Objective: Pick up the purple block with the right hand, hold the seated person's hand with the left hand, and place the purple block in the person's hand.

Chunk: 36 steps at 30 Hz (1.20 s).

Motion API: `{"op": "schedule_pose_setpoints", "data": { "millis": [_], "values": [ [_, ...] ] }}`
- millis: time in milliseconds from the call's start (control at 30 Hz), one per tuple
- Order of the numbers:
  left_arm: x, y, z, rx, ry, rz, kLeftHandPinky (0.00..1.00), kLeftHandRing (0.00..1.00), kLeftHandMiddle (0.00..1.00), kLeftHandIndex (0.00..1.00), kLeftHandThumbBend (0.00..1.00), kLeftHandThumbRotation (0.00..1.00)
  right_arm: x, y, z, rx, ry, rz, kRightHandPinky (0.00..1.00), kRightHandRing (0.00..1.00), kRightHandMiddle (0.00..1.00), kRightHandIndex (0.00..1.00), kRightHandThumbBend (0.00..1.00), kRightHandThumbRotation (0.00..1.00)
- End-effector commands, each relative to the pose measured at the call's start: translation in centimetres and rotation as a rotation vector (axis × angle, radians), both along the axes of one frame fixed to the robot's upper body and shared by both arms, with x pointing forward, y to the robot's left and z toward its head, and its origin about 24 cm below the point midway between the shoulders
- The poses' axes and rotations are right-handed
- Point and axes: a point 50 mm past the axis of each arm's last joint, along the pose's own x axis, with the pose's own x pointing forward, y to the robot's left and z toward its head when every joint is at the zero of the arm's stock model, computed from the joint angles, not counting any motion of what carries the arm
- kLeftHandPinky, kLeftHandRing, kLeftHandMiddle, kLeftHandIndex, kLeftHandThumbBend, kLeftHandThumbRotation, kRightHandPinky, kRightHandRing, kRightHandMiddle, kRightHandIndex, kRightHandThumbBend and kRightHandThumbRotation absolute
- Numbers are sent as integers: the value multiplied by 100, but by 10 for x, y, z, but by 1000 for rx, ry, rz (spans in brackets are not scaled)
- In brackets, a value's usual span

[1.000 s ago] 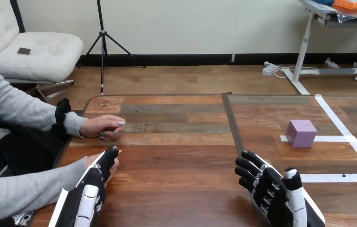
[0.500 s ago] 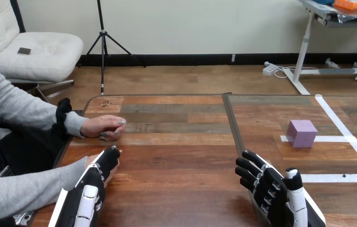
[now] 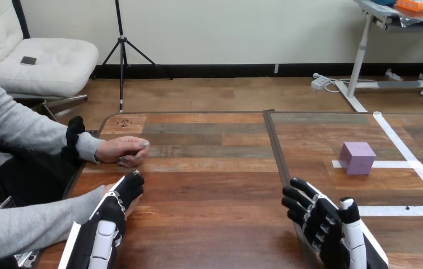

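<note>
Wood-plank counter (image 3: 209,185) carries a small purple cube block (image 3: 357,157) at 2 o'clock, sitting on a white tape line (image 3: 399,164). At 5 o'clock the right robot hand (image 3: 324,224) has its fingers spread and empty, well apart from the block. At 7 o'clock the left robot hand (image 3: 111,216) lies over the person's nearer hand (image 3: 106,191); whether it grips, I cannot tell. The person's other hand (image 3: 122,150) rests at 10 o'clock.

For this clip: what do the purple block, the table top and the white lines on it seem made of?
Purple block: probably foam or matte plastic; even colour, no shine.
Table: wood or wood-look laminate; plank bands in mixed browns with grain, faint sheen.
White lines: likely adhesive tape; thin, flat, straight-edged strips crossing the planks.
</note>
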Motion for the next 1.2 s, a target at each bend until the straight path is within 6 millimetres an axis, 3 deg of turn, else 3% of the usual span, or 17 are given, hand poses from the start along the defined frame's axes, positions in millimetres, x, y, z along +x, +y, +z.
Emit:
{"op": "schedule_pose_setpoints", "data": {
  "millis": [0,700,1167],
  "values": [
    [11,-8,9,-38,-73,15,99,91,89,86,84,100,33,-1,28,-43,-164,2,90,88,88,89,79,100],
    [10,-13,12,-57,-96,-19,100,92,89,86,87,100,115,-25,95,-220,-381,-40,79,84,85,85,81,98],
    [6,-18,12,-60,-100,-7,100,91,89,89,85,100,160,-37,136,-312,-393,-108,76,82,82,83,87,95]
  ]
}}
